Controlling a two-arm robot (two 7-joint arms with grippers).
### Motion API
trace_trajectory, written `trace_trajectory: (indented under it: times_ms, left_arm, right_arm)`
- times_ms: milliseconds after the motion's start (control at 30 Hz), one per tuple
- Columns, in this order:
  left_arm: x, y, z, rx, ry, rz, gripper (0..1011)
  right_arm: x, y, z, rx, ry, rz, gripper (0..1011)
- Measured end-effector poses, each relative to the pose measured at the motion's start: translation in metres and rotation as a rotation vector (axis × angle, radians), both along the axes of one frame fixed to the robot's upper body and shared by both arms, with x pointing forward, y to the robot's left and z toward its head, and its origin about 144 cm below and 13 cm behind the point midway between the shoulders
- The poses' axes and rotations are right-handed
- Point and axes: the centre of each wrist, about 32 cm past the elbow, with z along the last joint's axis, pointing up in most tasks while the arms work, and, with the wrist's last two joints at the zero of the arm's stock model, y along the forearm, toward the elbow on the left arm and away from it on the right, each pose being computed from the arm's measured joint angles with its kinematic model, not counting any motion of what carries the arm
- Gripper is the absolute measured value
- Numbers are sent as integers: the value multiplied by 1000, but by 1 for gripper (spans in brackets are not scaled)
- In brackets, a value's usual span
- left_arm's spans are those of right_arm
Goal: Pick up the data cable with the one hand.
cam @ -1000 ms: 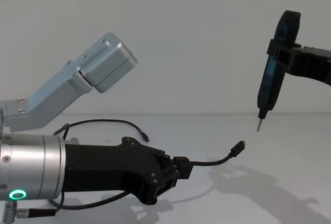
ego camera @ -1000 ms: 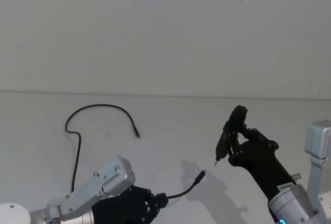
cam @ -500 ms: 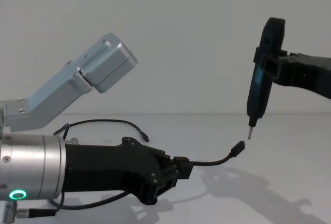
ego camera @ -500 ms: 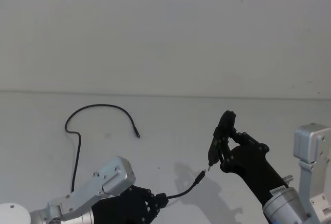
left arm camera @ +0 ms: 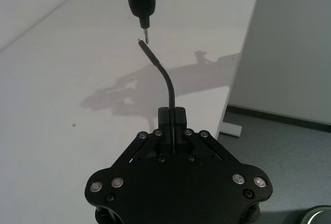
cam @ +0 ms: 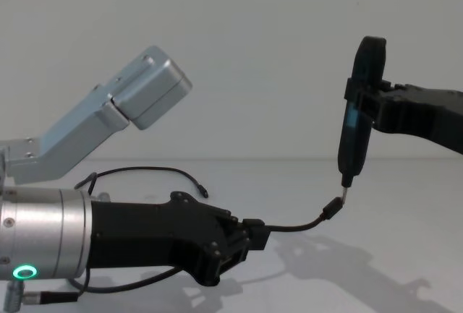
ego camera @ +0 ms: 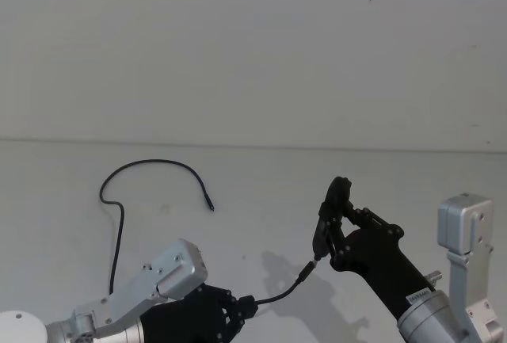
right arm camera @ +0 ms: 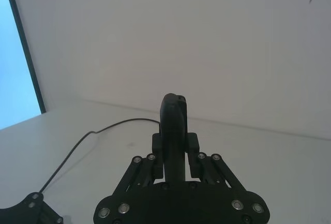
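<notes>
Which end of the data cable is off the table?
The plug end jutting from the left gripper, raised under the right gripper's screwdriver tip. The data cable's other plug lies on the table.

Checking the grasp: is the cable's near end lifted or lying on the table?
Lifted. The left gripper is shut on the data cable, whose plug end arcs up clear of the table, casting a shadow below.

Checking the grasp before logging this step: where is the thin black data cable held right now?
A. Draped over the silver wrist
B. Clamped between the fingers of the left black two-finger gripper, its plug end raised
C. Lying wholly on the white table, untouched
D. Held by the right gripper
B: the left black two-finger gripper is shut on the thin black data cable, whose plug end sticks up toward the tip of the dark pen-like screwdriver in the right gripper.
</notes>
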Motion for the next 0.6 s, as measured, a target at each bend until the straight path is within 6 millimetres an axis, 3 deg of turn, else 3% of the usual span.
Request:
trace_trajectory:
  times_ms: [600]
  left_arm:
    - [0,0,0,0,0,0,54]
  right_arm:
    - [-1,-1,-1,-9,-44,5,269]
